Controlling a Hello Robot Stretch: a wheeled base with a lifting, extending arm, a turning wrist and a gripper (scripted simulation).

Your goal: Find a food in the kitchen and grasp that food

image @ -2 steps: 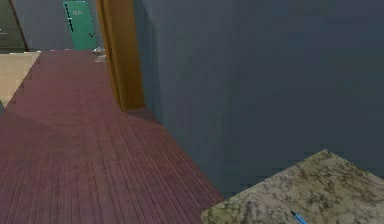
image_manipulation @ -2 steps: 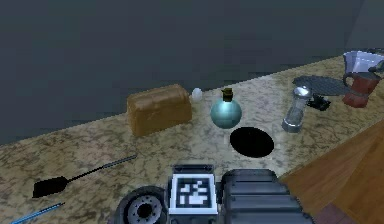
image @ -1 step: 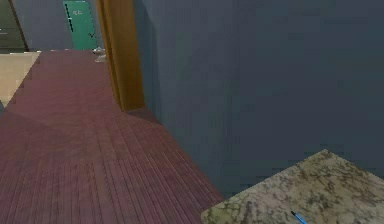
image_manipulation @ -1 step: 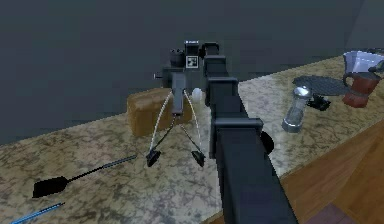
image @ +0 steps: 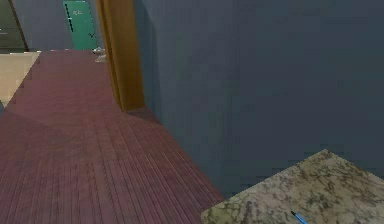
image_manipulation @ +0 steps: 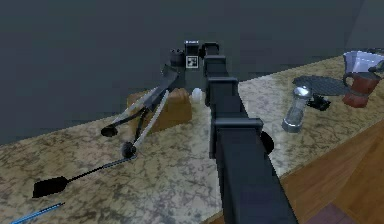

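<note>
In the arm side view the dark arm (image_manipulation: 240,150) reaches out over a speckled stone countertop (image_manipulation: 100,160). Its gripper (image_manipulation: 120,140) points down and to the view's left, with the thin fingers (image_manipulation: 145,112) just above the counter. A brown block-like thing (image_manipulation: 172,110) lies on the counter right behind the fingers, and a small white rounded thing (image_manipulation: 198,97) sits beside it by the wrist. The gripper holds nothing.
Also on the counter: a black spatula (image_manipulation: 52,185), a blue pen (image_manipulation: 32,212), a metal shaker (image_manipulation: 296,107), a dark pan (image_manipulation: 322,82) and a brown mug (image_manipulation: 362,88). A blue wall (image: 260,80) backs it. The forward view has maroon floor (image: 90,150), a wooden door frame (image: 122,55) and a teal door (image: 80,24).
</note>
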